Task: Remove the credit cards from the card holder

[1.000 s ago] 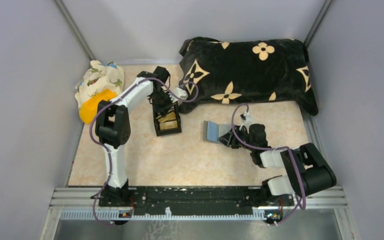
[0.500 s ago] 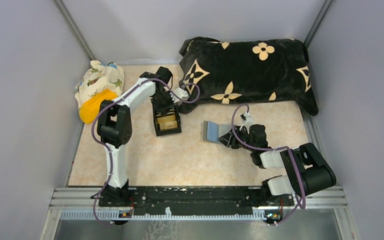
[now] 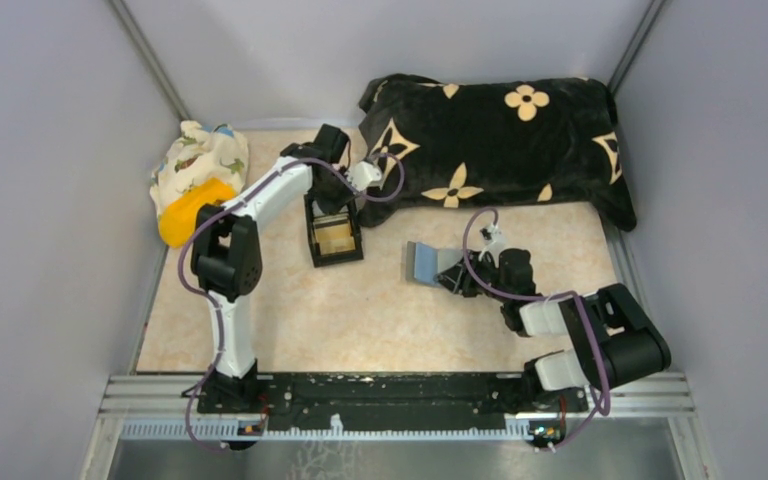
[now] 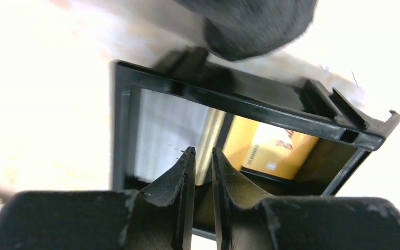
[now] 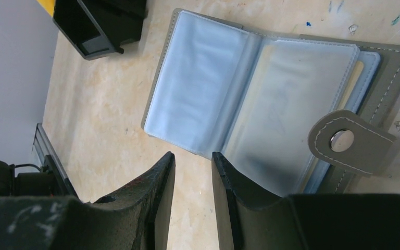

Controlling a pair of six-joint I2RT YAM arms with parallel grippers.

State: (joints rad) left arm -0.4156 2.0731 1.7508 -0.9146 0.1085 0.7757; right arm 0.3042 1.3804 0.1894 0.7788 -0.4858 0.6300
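Card holder (image 3: 423, 262) lies spread open right of centre, bare table (image 3: 360, 310) below and left of it, the right gripper (image 5: 192, 161) half-open and empty at its edge, the left gripper (image 4: 203, 156) barely parted, empty, above a black box (image 4: 250, 107) holding a yellow card (image 4: 276, 151).

White-and-black arms (image 3: 270, 190) with looping purple cables (image 3: 464, 250).

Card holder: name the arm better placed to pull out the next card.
Right. The right gripper hovers open at the edge of the opened card holder; the left gripper is away over the black box.
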